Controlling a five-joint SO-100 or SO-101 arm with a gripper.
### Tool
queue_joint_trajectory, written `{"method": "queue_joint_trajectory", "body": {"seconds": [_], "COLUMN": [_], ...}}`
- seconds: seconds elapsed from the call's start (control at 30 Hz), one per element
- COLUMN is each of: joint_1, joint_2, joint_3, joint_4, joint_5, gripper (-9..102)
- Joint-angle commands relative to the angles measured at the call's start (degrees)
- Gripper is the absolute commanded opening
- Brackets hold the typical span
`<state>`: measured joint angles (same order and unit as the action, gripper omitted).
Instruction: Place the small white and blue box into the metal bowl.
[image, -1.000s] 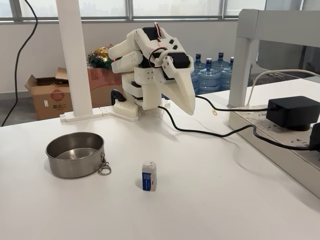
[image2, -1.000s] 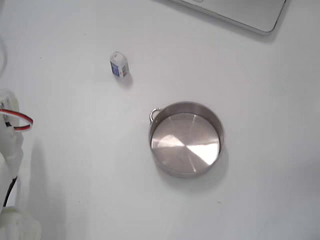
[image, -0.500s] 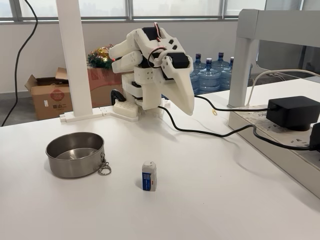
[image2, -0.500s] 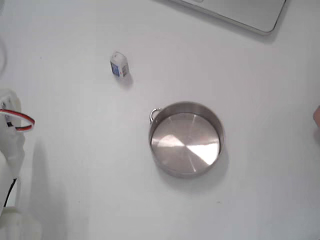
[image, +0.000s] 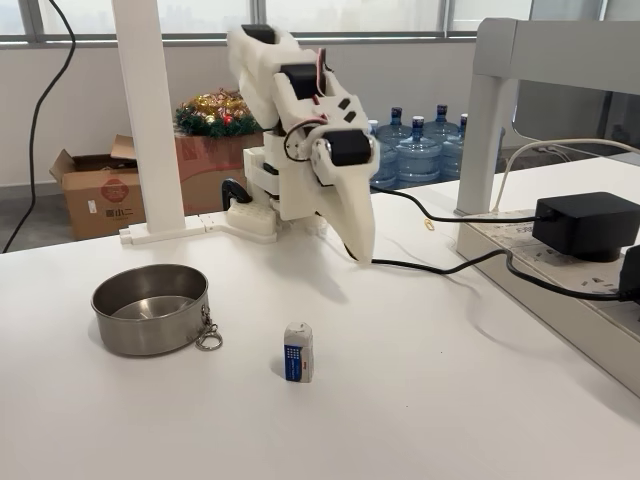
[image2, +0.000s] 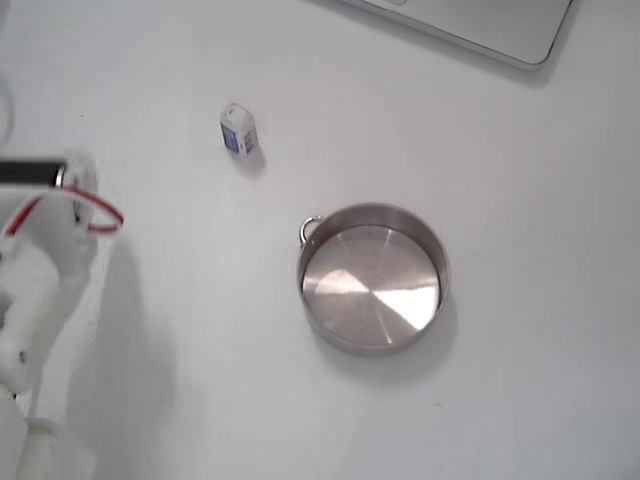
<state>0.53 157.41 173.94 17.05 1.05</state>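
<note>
The small white and blue box (image: 298, 352) stands upright on the white table, blue panel facing the camera; from above, the box (image2: 238, 131) sits up and to the left of the bowl. The metal bowl (image: 150, 335) rests empty to the box's left, its clip ring (image: 208, 338) hanging toward the box. Seen from above, the bowl (image2: 372, 345) shows a bare shiny floor. My gripper (image: 366, 256) points down above the table behind the box, well clear of it, fingers together and holding nothing. The white arm (image2: 45, 270) with a red wire enters at the left edge.
A black cable (image: 430, 265) runs across the table behind the gripper to a black power adapter (image: 585, 225) on a raised grey shelf at the right. A white post (image: 150, 120) stands at the back left. A grey panel corner (image2: 480, 25) lies at the top edge.
The arm has unfolded and reached forward; the gripper tip has come nearer the box. From above, the arm has pushed further right into view. Box and bowl have not moved.
</note>
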Motion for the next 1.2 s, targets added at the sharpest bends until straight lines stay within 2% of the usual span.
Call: {"method": "queue_joint_trajectory", "body": {"seconds": [0.0,0.1,0.2,0.3,0.4,0.57,0.7,0.83,1.17], "joint_1": [3.08,3.43,5.45,8.88,12.39,15.82,15.73,15.29,16.08], "joint_2": [-8.44,-13.89,-16.79,-23.99,-33.49,-43.51,-50.01,-54.58,-55.11], "joint_3": [-2.72,0.18,4.48,8.96,10.55,10.11,9.93,9.84,9.84], "joint_4": [-17.93,-28.12,-42.89,-58.01,-66.45,-68.03,-68.29,-68.73,-68.73], "joint_5": [1.32,2.29,6.94,21.18,38.85,66.27,79.28,83.67,83.67], "gripper": [-4,-3,-3,-3,-4,-4,-4,-4,-4]}}
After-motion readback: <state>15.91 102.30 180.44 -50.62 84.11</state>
